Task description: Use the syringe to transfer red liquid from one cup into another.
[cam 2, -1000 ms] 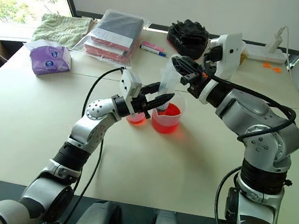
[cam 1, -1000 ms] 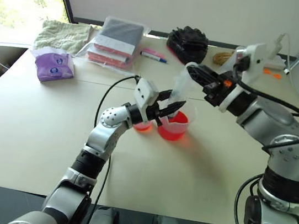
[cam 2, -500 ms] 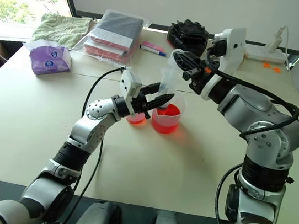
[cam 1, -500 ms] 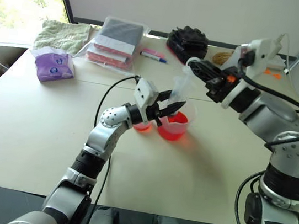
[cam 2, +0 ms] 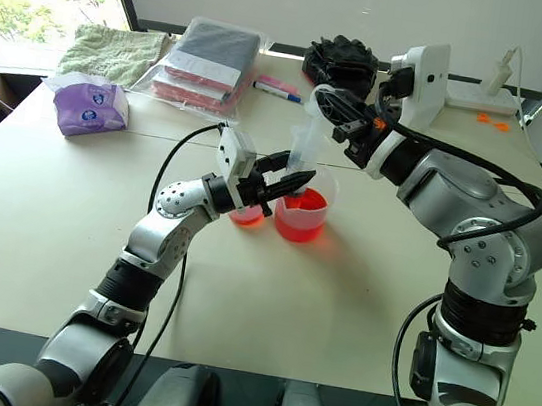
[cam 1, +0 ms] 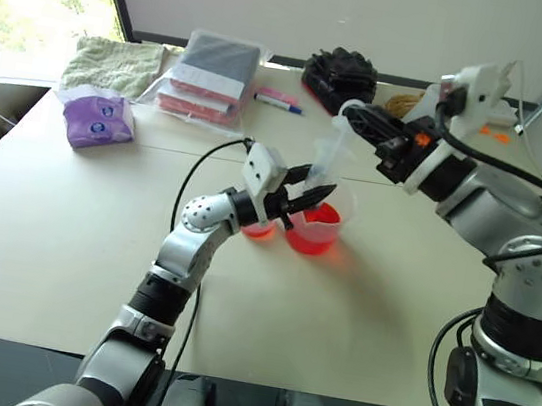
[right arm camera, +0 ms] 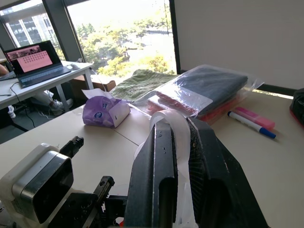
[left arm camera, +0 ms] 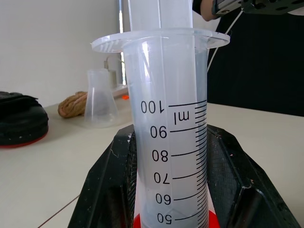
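Left gripper [cam 1: 315,191] clamps clear syringe [left arm camera: 166,118] — upright

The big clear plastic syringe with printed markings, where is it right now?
Mid-table in the head views, the clear plastic syringe stands nearly upright over the wider red-tinted cup, its barrel gripped by the left gripper and its plunger top by the right gripper.

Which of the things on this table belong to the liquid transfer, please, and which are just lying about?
In use:
- syringe, barrel in left hand, plunger in right hand
- wider cup of red liquid
- smaller cup

Lying about:
- tissue pack
- green towel
- bagged bundle
- marker pen
- black bundle
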{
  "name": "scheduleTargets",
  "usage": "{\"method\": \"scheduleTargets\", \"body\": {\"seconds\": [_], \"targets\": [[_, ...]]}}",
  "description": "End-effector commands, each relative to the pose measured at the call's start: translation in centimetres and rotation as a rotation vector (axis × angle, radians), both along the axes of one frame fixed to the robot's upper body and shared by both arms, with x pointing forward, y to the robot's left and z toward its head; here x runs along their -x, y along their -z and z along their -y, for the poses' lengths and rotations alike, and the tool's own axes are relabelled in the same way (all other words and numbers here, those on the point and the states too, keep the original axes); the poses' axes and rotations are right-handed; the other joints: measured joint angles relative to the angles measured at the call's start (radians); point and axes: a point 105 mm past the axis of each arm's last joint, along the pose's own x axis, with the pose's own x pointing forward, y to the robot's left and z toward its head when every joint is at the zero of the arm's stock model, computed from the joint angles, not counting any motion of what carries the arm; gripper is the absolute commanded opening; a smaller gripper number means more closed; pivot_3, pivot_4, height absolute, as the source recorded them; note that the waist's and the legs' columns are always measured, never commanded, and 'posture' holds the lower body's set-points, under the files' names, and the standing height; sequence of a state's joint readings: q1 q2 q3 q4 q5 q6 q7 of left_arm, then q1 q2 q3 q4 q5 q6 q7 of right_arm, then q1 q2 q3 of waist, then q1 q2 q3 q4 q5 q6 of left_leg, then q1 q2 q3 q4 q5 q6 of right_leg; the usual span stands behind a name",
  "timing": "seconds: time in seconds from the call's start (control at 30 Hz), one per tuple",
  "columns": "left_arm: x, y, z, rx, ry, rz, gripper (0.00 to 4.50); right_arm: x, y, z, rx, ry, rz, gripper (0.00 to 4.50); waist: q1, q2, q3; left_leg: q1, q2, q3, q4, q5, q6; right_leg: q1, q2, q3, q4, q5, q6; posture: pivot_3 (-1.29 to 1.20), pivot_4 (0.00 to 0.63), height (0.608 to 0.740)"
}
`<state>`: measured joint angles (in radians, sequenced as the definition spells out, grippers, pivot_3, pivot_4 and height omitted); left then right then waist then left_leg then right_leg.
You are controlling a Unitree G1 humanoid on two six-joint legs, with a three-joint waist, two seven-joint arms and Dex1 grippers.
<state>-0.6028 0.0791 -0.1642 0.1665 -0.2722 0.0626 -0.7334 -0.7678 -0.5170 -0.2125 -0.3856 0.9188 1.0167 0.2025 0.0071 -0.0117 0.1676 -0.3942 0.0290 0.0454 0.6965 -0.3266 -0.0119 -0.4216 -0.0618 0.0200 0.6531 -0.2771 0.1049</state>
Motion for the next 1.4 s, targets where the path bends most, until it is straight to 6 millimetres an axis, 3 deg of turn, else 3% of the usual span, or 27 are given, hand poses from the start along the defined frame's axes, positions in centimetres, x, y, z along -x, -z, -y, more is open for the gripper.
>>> {"method": "scheduleTargets", "body": {"seconds": [0.03,0.23,0.33,0.5,1.4], "targets": [[2.1,1.0,2.3,-0.06,0.131,0.009,1.51,0.9,-4.7,1.9,-0.094,0.069,0.186,0.05,0.0,0.0,0.0,0.0,0.0,0.0,0.0,0.0,0.0,0.0,0.0,0.0,0.0,0.0,0.0,0.0,0.15,0.74],[1.9,0.8,2.2,-0.055,0.124,0.011,1.51,0.9,-3.9,1.7,-0.076,0.053,0.163,0.05,0.0,0.0,0.0,0.0,0.0,0.0,0.0,0.0,0.0,0.0,0.0,0.0,0.0,0.0,0.0,0.0,0.15,0.74],[1.7,0.6,2.1,-0.054,0.119,0.014,1.51,1.0,-3.5,1.4,-0.07,0.032,0.147,1.23,0.001,0.0,0.0,0.0,0.0,0.0,0.0,0.0,0.0,0.0,0.0,0.0,0.0,0.0,0.0,0.0,0.15,0.74],[1.4,0.1,1.9,-0.043,0.101,0.031,1.51,1.1,-3.0,1.4,-0.033,0.027,0.137,3.75,0.001,0.0,0.0,0.0,0.0,0.0,0.0,0.0,0.0,0.0,0.0,0.0,-0.001,0.0,0.0,0.0,0.15,0.74],[1.0,-0.6,1.8,-0.017,0.073,0.054,1.51,2.7,-1.1,4.2,0.248,-0.069,0.083,3.75,0.004,0.0,0.0,0.0,0.0,0.0,0.0,0.0,0.001,0.001,0.0,0.0,-0.003,0.0,0.0,0.0,0.15,0.74]]}}
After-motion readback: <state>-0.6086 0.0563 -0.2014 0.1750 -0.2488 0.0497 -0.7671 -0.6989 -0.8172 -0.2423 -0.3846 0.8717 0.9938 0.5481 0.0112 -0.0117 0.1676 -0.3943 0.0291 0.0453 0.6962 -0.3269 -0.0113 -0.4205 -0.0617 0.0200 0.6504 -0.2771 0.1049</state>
